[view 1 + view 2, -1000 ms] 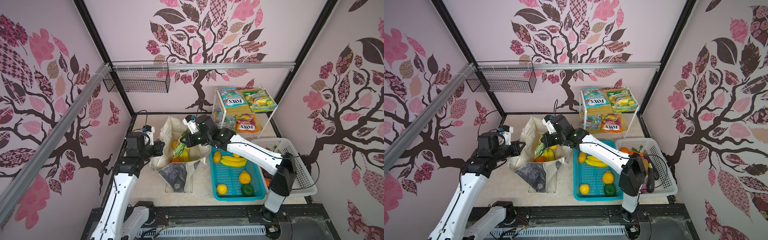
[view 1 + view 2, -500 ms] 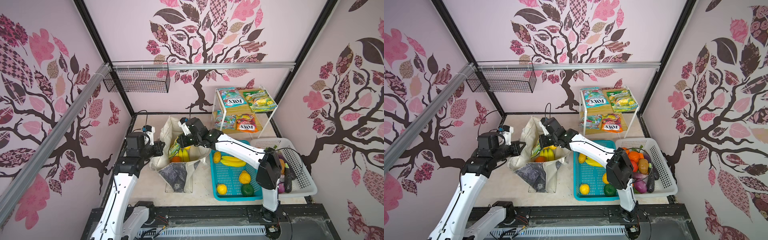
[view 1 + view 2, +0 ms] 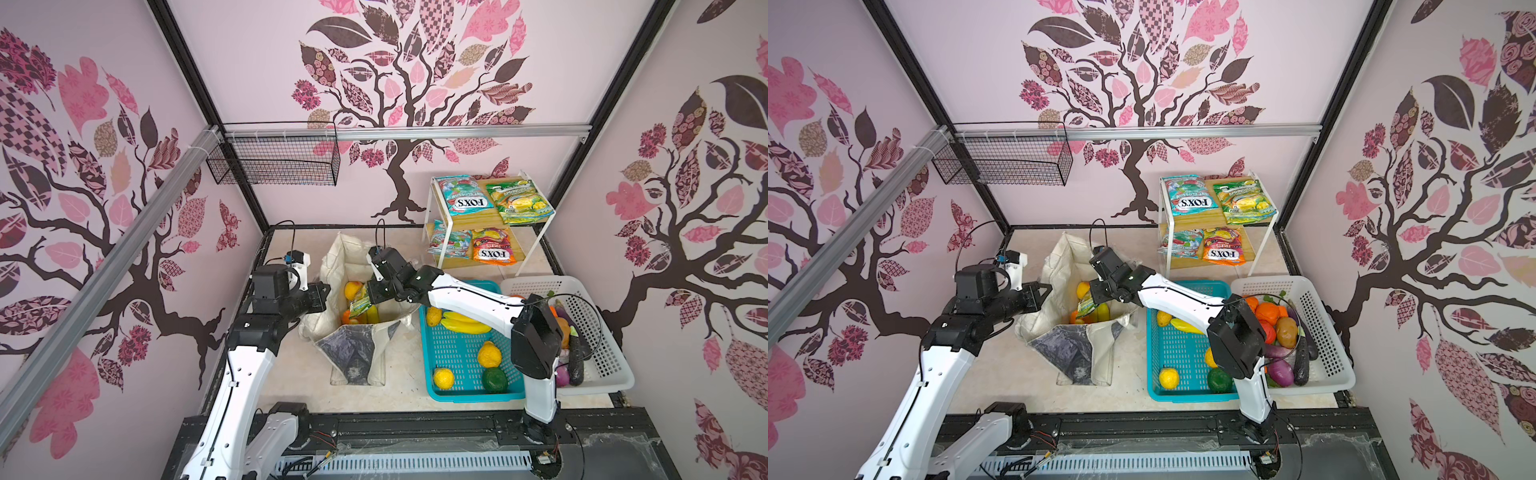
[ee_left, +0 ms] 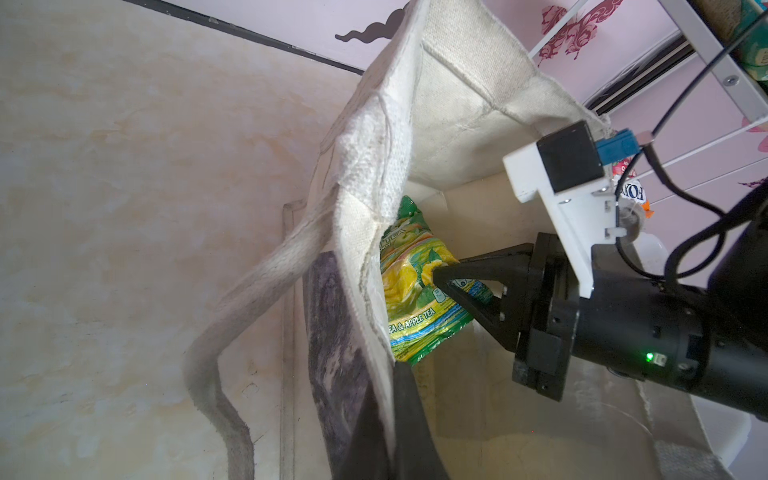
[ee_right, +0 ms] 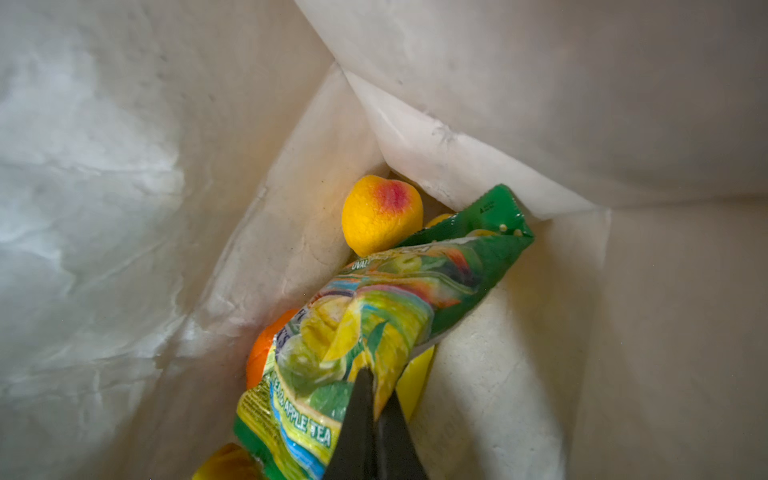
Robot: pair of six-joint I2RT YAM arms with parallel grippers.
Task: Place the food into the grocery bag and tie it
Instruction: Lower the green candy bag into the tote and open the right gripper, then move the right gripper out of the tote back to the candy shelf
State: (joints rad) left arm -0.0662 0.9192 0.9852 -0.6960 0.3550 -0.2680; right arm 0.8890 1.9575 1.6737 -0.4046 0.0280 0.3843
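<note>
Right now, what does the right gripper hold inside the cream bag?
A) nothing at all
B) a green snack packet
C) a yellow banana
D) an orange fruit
B: in the right wrist view, the right gripper is shut on the green snack packet inside the grocery bag.

Both arms wear glossy white shells on their long links, left arm (image 3: pixel 245 374) and right arm (image 3: pixel 469 299), with matt black housings at the joints. The right gripper (image 5: pixel 374 384) has two black wedge-shaped fingers (image 4: pixel 478 266) tapering to narrow tips, fastened by small screws (image 4: pixel 503 289) to a black block just behind them. On that block sits a white bracket (image 4: pixel 557 203) carrying a boxy black camera (image 4: pixel 569 160) (blue plug (image 4: pixel 615 145), thin black cable (image 4: pixel 681 104)). Further back, a green light (image 4: pixel 649 356) glows on the round black wrist. The left gripper (image 4: pixel 392 374) is the same black.
</note>
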